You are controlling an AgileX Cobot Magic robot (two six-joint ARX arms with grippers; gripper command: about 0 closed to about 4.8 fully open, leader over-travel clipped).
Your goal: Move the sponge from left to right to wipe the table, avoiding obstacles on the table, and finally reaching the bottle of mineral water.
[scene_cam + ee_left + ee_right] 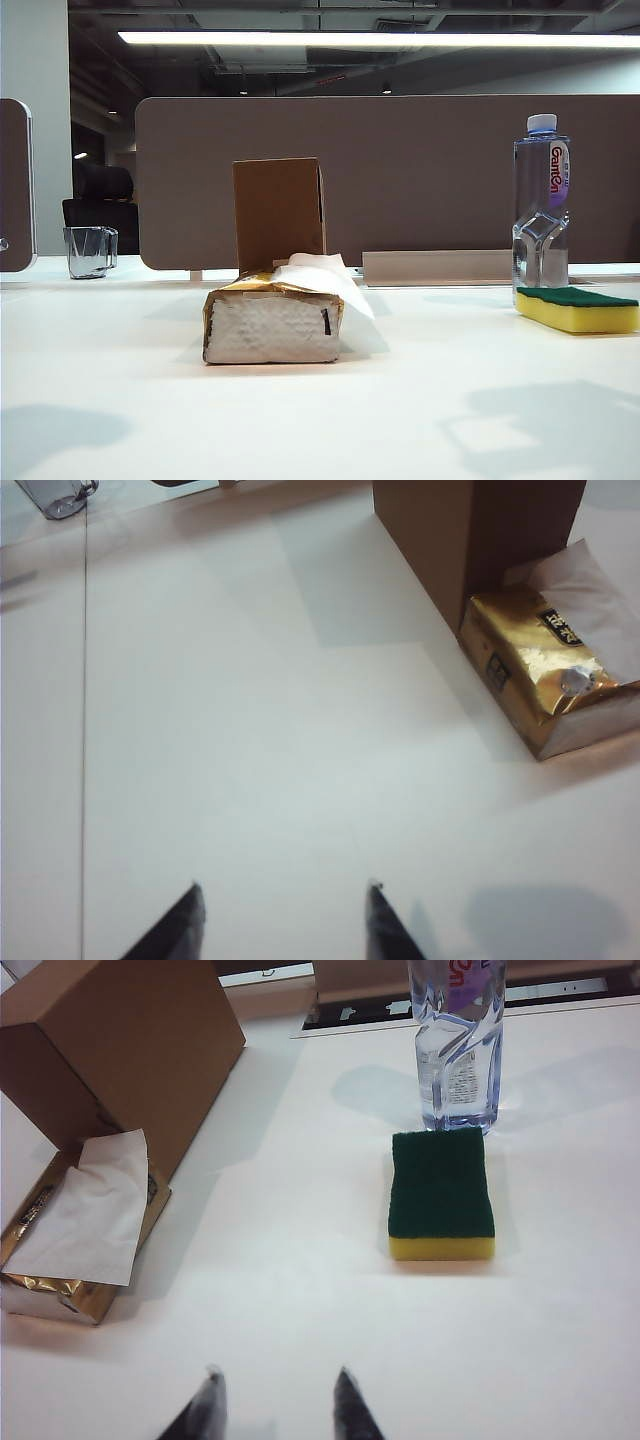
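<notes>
The yellow sponge (577, 309) (441, 1195) lies green side up on the white table (420, 400), touching or almost touching the foot of the bottle of mineral water (541, 205) (458, 1045) at the right. Both obstacles stand in the middle: the brown cardboard box (279, 212) (470, 530) (130, 1050) and, in front of it, the gold tissue pack (272, 322) (545, 670) (85, 1230). My right gripper (276, 1372) hovers open and empty above bare table, well short of the sponge. Left of the tissue pack, my left gripper (283, 885) hangs open and empty over the table. Neither gripper shows in the exterior view.
A clear glass mug (90, 251) (55, 495) stands at the far left back. A brown partition (400, 170) runs behind the table, with a low grey rail (435, 268) at its base. Arm shadows fall on the table's front.
</notes>
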